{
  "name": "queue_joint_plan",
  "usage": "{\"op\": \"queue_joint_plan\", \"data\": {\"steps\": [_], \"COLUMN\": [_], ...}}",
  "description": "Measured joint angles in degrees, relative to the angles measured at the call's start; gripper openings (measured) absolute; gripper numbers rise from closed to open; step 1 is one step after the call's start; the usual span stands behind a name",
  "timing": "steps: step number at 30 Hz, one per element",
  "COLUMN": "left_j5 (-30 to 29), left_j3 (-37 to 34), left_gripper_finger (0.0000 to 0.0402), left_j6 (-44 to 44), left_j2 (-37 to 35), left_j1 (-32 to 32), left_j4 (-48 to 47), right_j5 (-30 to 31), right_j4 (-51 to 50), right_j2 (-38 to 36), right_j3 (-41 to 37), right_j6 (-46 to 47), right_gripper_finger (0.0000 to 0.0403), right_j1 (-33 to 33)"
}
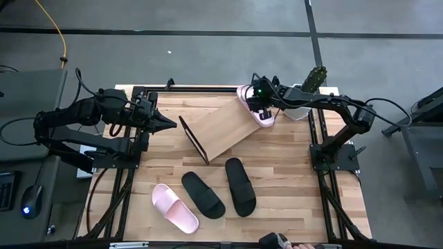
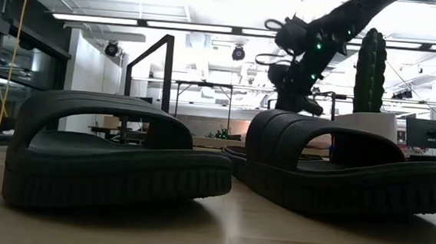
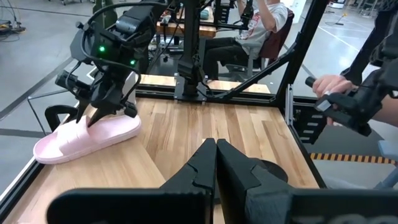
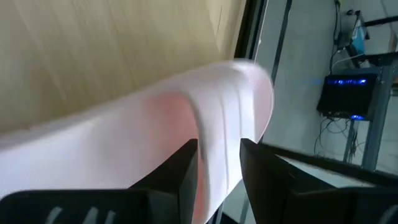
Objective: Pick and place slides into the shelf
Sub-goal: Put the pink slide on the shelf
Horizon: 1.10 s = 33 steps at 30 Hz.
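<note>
Nearest the low camera, two black slides (image 2: 119,157) are seen flat on the worktop (image 1: 291,173), with a pink slide (image 1: 174,208) lying beside them at the front. The step in hand is judged to be the carrying of the second pink slide (image 1: 252,104), which is gripped by its strap in the right tool (image 1: 261,107) at the far right corner, just beside the upper end of the shelf (image 1: 225,128). The jaws are seen partly closed on either side of the strap. No slide has yet been set on the shelf. The left tool (image 1: 169,124) is parked fully closed and empty at the left edge. For the next move, the held slide must be brought over the slanted board, lowered until it bears on it, and released there.
</note>
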Motion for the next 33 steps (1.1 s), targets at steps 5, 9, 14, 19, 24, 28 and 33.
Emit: {"op": "queue_joint_plan", "data": {"steps": [5, 9, 14, 19, 24, 28, 33], "left_j5": [0.00, -0.51, -1.89, -0.52, 2.61, 4.38, 4.79], "left_j3": [0.00, 0.00, 0.00, 0.00, 0.00, 0.00, 0.00], "left_gripper_finger": [0.0001, 0.0001, 0.0001, 0.0001, 0.0001, 0.0001, 0.0001], "left_j6": [0.00, 0.68, 0.92, 0.85, 0.23, -0.76, -2.80], "left_j2": [0.00, 0.02, 0.01, 0.02, 0.02, 0.02, 0.00], "left_j1": [0.02, 0.01, 0.00, 0.00, 0.00, 0.00, 0.00], "left_j4": [-1.13, -3.85, -6.94, -9.13, -11.29, -13.24, -16.19], "right_j5": [0.14, 1.14, 2.70, 2.88, 2.48, 2.38, 2.36], "right_j4": [-4.01, -8.51, -14.53, -17.79, -18.57, -18.62, -18.63], "right_j2": [0.00, 0.00, 0.00, 0.00, 0.00, 0.00, 0.00], "right_j3": [3.25, 5.22, 6.90, 8.14, 8.95, 8.95, 8.95], "right_j6": [1.99, 4.51, 8.27, 12.75, 19.24, 23.40, 29.49], "right_gripper_finger": [0.0109, 0.0109, 0.0109, 0.0108, 0.0108, 0.0108, 0.0108], "right_j1": [1.56, 2.71, 4.85, 8.67, 12.70, 16.08, 19.90]}}
